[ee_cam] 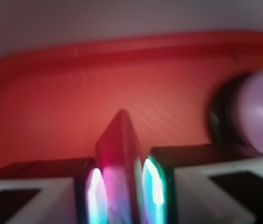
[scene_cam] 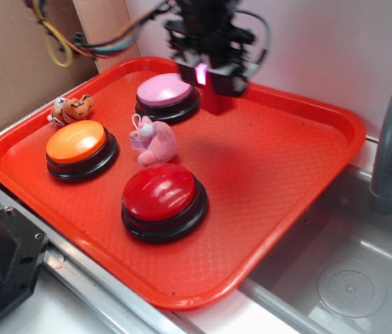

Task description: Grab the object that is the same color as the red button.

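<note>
While the red button (scene_cam: pixel 162 198) sits low in the centre of the red tray (scene_cam: pixel 286 174), the claw (scene_cam: pixel 213 78) hangs at the upper centre of the frame, beside the pink button (scene_cam: pixel 167 94), pinching the dark red wedge block (ee_cam: pixel 119 154) between its two lit fingers (ee_cam: pixel 95 196).

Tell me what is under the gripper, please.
The gripper holds the dark red block between its fingers, above the red tray. The block's lower end is hidden.

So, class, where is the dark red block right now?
Exterior view: the dark red block is in the end effector at the tray's far side, right of the pink button.
</note>
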